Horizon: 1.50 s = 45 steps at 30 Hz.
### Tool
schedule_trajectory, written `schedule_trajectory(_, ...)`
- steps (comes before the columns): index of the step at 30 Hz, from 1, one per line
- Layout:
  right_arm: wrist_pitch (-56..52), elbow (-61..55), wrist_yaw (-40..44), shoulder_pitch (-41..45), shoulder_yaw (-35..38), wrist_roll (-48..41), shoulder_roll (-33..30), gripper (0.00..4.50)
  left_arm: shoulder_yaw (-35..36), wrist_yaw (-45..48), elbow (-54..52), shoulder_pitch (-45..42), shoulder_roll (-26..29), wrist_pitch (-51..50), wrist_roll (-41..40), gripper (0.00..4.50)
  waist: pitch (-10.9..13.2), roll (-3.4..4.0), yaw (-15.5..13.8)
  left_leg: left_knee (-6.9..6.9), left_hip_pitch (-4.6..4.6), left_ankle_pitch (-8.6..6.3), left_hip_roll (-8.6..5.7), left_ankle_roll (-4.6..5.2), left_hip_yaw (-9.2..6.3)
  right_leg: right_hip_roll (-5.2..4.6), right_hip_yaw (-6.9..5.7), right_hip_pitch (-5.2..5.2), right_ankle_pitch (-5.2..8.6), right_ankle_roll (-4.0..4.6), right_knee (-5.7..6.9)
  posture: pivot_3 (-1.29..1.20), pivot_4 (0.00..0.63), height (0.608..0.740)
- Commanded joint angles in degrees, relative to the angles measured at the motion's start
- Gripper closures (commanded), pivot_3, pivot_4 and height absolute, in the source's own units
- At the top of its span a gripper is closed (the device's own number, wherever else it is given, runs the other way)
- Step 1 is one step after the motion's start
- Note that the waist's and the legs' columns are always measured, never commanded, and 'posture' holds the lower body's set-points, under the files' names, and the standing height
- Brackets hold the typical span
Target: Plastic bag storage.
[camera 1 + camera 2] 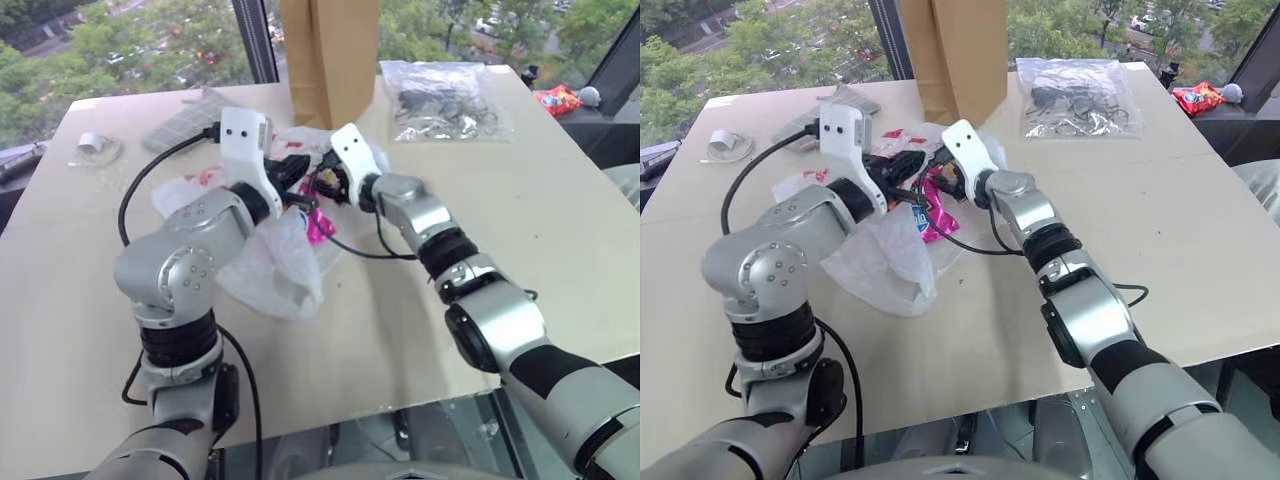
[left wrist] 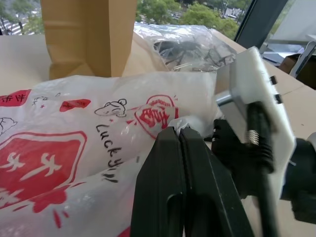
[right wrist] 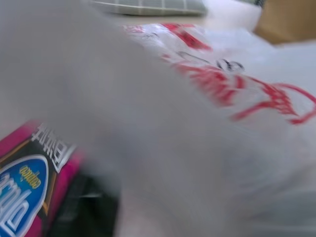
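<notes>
A clear pouch (image 1: pixel 440 100) of black cables lies on the bench (image 1: pixel 560 250) beside an upright paper bag (image 1: pixel 328 55); the plastic bag (image 1: pixel 275 265) lies crumpled mid-bench with a pink packet (image 1: pixel 935 215) showing against it; the left hand (image 2: pixel 178 136) has its fingers pressed together on a fold of the bag; the right hand (image 1: pixel 318 180) is just beside it at the bag; it stands about half open.
</notes>
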<state>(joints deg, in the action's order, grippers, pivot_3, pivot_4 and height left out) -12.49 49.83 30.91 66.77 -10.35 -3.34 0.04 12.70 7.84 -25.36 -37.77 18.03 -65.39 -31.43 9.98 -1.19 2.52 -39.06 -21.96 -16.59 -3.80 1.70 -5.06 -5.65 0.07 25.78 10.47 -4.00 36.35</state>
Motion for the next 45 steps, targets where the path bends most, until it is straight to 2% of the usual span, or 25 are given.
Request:
schedule_trajectory(1,-11.1,-28.3,5.4,-9.3,-1.2,-2.8,-5.1,0.13,-1.5,1.5,0.3,1.0,0.8,7.3,2.6,4.50,0.0,0.01,-0.3,0.01,-0.01,0.00,0.00,0.00,-0.05,0.00,-0.04,-0.02,0.00,0.00,-0.03,0.00,0.150,0.740)
schedule_trajectory(3,-20.1,-46.1,6.5,-15.9,-1.6,-4.6,-9.4,0.13,-2.3,3.1,2.7,1.2,1.5,10.0,3.5,4.50,0.0,0.01,-0.7,0.00,-0.07,-0.01,0.00,0.00,-0.14,-0.03,-0.13,-0.04,0.00,0.00,-0.10,0.00,0.150,0.740)
schedule_trajectory(6,-30.2,-60.8,5.0,-20.2,0.4,-7.6,-12.2,0.13,-0.8,6.1,5.8,0.7,1.3,10.0,0.5,4.50,0.0,0.02,-0.5,-0.07,-0.14,-0.01,-0.04,0.01,-0.11,-0.06,-0.13,0.01,-0.01,-0.01,-0.09,0.00,0.150,0.740)
schedule_trajectory(9,-38.9,-72.7,3.2,-23.5,3.8,-11.7,-13.8,0.09,0.3,8.0,7.8,0.2,2.2,11.3,-0.3,3.69,0.0,0.02,-0.2,-0.07,-0.04,-0.01,0.01,0.00,-0.05,0.02,-0.07,0.02,0.00,0.00,0.08,0.00,0.150,0.740)
schedule_trajectory(13,-47.9,-81.6,-1.2,-26.6,8.2,-14.0,-15.5,0.09,2.5,14.7,7.0,0.7,5.9,9.8,-5.9,1.82,0.0,0.02,-0.3,-0.11,0.04,0.00,0.03,0.00,-0.03,0.04,-0.02,-0.01,0.01,0.01,0.19,0.00,0.150,0.740)
schedule_trajectory(14,-50.4,-82.1,-2.9,-27.4,10.2,-14.2,-15.4,0.09,4.6,18.9,7.1,1.3,9.2,8.3,-9.2,1.43,0.0,0.02,-0.3,-0.15,0.04,0.00,0.02,0.01,0.01,0.03,0.03,-0.02,0.01,0.01,0.20,0.00,0.150,0.740)
schedule_trajectory(18,-50.6,-76.2,-6.3,-28.3,11.2,-13.1,-15.6,0.09,10.9,31.9,6.3,5.0,21.5,0.6,-21.6,1.43,0.0,0.08,0.1,-0.10,0.09,-0.01,0.03,0.02,0.14,0.08,0.15,0.04,0.02,0.02,0.27,0.00,0.150,0.740)
schedule_trajectory(24,-41.1,-60.0,-6.5,-25.7,9.7,-11.6,-14.2,0.09,20.1,36.6,2.1,15.9,31.1,-7.5,-34.2,1.43,0.1,0.15,0.1,-0.06,0.19,-0.01,0.05,0.03,0.24,0.09,0.29,0.01,0.02,0.02,0.26,0.00,0.150,0.740)
schedule_trajectory(27,-35.2,-52.1,-4.9,-24.0,8.2,-10.7,-14.1,0.09,26.0,40.3,-3.6,28.3,34.9,-10.6,-39.3,1.43,0.1,0.16,0.0,-0.02,0.18,-0.01,0.10,0.03,0.25,0.12,0.31,0.04,0.02,0.03,0.23,0.00,0.150,0.740)
schedule_trajectory(30,-31.4,-47.2,-3.4,-22.9,8.0,-10.6,-14.0,0.91,30.5,42.8,-10.9,42.0,35.5,-10.2,-40.3,1.34,0.1,0.21,-0.1,0.15,0.24,-0.01,0.12,0.03,0.36,0.12,0.45,0.05,0.02,0.03,0.12,0.00,0.150,0.740)
schedule_trajectory(32,-29.9,-45.6,-2.7,-22.3,7.9,-10.7,-14.2,1.89,31.8,43.7,-14.7,48.3,35.2,-8.9,-40.3,1.34,0.1,0.19,-0.2,0.21,0.22,-0.01,0.21,0.03,0.32,0.18,0.38,0.03,0.01,0.05,-0.02,0.00,0.150,0.740)
schedule_trajectory(34,-29.0,-44.6,-2.0,-21.7,8.0,-10.9,-14.2,2.74,26.6,39.5,-18.4,49.7,32.8,-4.8,-36.3,1.34,0.1,0.21,-0.5,0.22,0.22,-0.01,0.20,0.02,0.31,0.16,0.36,0.01,0.01,0.06,-0.04,0.00,0.150,0.740)
schedule_trajectory(38,-28.5,-44.0,-1.4,-20.9,8.1,-11.0,-14.5,4.47,11.6,30.1,-19.7,45.9,29.6,-0.2,-26.6,1.34,0.1,0.25,-1.1,0.22,0.24,-0.01,0.17,0.02,0.28,0.15,0.28,-0.12,-0.11,0.21,-0.15,0.00,0.150,0.740)
schedule_trajectory(40,-28.5,-44.0,-1.5,-20.6,8.3,-11.1,-14.6,4.47,6.2,27.1,-18.4,43.2,28.0,1.0,-23.9,1.34,0.1,0.25,-1.2,0.22,0.25,0.00,0.18,0.01,0.29,0.22,0.30,-0.12,-0.16,0.28,-0.17,0.00,0.150,0.740)
schedule_trajectory(42,-28.6,-44.2,-1.7,-20.7,8.6,-11.2,-14.7,4.50,0.7,23.7,-15.3,38.7,24.4,2.4,-20.9,1.74,0.1,0.31,-1.3,0.22,0.24,0.00,0.22,0.01,0.30,0.29,0.31,-0.10,-0.18,0.29,-0.18,0.00,0.150,0.740)
schedule_trajectory(45,-28.9,-44.5,-2.2,-21.0,9.7,-12.0,-14.2,4.50,-4.3,21.9,-12.3,33.6,20.3,4.3,-18.7,2.84,0.1,0.29,-1.5,0.23,0.23,0.00,0.23,0.00,0.29,0.34,0.29,-0.10,-0.21,0.32,-0.18,0.00,0.150,0.740)
